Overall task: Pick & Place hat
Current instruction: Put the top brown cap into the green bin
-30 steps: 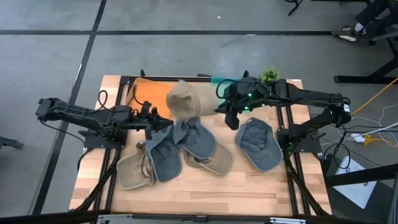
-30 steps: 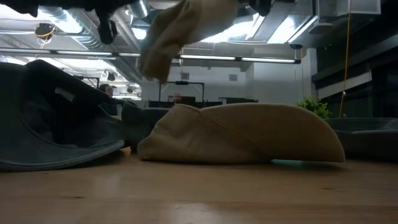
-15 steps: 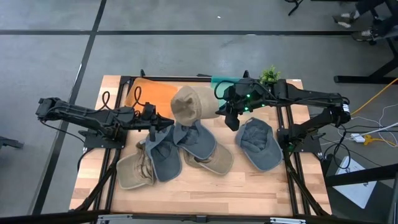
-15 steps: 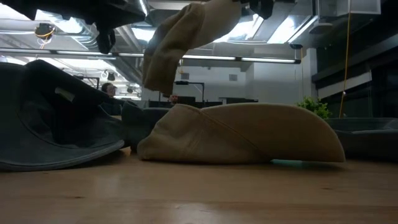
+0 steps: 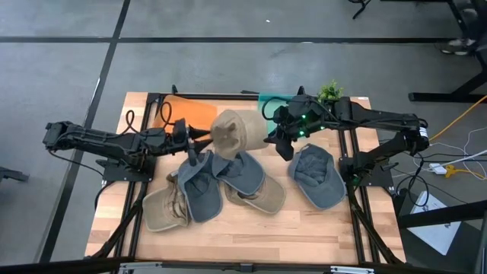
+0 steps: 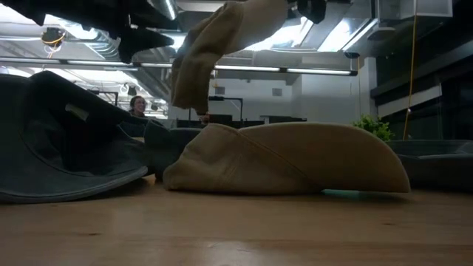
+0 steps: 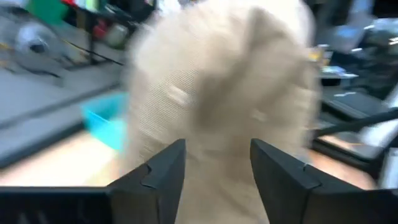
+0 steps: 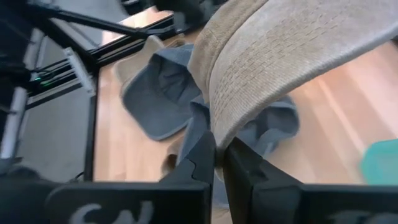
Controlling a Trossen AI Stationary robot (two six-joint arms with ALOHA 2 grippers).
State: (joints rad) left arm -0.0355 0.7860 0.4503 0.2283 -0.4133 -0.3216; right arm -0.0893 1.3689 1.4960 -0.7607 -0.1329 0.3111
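Right wrist view: unlabelled tan hat (image 8: 292, 56).

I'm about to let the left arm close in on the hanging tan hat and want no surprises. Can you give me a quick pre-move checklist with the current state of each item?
1. Right gripper pinched on the tan hat brim: ok.
2. Tan hat lifted off the table, hanging above the pile in the low view: ok.
3. Left gripper open, fingers apart with the tan hat directly ahead: ok.
4. Left gripper not yet touching the hat: cannot tell, its view is blurred.
5. Grey hats beneath not snagged on the lifted hat: ok, they lie flat.
6. Person in the room behind stays away from the table: ok.
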